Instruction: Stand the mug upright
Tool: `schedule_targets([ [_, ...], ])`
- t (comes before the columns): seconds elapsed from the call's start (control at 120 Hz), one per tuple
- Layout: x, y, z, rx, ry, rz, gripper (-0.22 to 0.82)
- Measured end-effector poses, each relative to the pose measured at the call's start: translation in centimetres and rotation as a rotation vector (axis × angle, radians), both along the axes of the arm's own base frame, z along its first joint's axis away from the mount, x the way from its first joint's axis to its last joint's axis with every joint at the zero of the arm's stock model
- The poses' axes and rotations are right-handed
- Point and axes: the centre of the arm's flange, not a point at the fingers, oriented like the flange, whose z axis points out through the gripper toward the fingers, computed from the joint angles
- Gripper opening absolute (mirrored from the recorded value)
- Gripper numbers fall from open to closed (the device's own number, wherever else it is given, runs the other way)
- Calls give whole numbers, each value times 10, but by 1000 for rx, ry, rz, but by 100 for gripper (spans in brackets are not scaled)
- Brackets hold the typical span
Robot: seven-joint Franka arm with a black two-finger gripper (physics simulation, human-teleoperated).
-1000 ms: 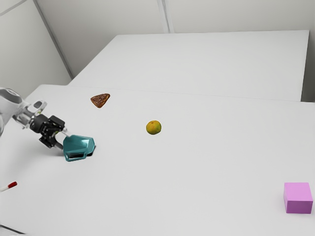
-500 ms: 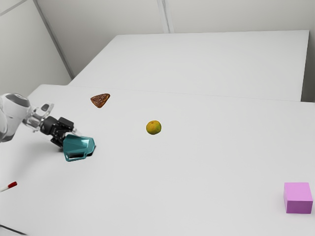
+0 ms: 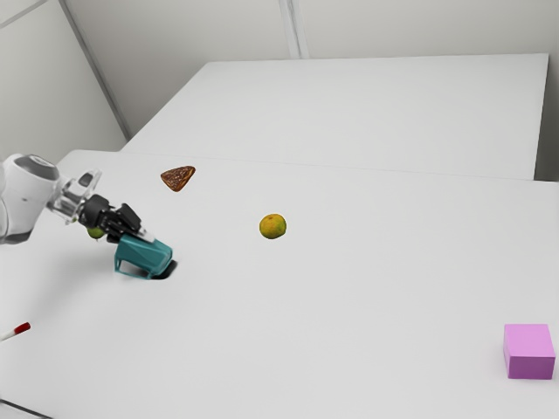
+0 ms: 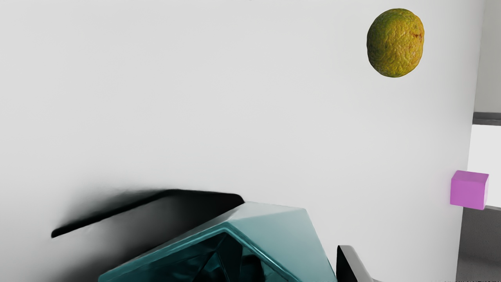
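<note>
One mug [image 3: 144, 255] (teal, tilted) is right at the claw [image 3: 140, 235].

- Citrus fruit [image 3: 272, 226], yellow-orange mottled with green, rough-skinned, near the middle of the exterior view; the wrist view shows small brownish marks on its peel.
- Brown wedge [image 3: 178, 178], roughly triangular with a mottled top, lying behind the citrus fruit and toward the exterior view's left.
- Pink-purple cube [image 3: 528, 352], flat-faced, at the exterior view's right, well apart from the fruit.
- White stick with a red end [image 3: 17, 331], cut off by the exterior view's left edge.
- Green roundish object [image 3: 96, 233], mostly hidden, at the exterior view's left.
- Thin dark strip [image 3: 24, 408] in the near left corner.
- White tabletop [image 3: 349, 288], plain and smooth, beneath the cube.
- Pale grey wall [image 3: 419, 26] behind.
</note>
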Motion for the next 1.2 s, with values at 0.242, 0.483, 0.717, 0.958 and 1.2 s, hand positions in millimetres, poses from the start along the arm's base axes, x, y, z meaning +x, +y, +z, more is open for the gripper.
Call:
schedule_targets([
  [0.242, 5, -5, 11, 9, -26, -12, -14],
  [0.483, 26, -65, 72, 130, -87, -153, -15],
  [0.717, 18, -159, 103, 558, -102, -450, -17],
  [0.958, 11, -206, 89, 846, -129, -569, -18],
  [1.2, 14, -260, 77, 910, -183, -541, -18],
])
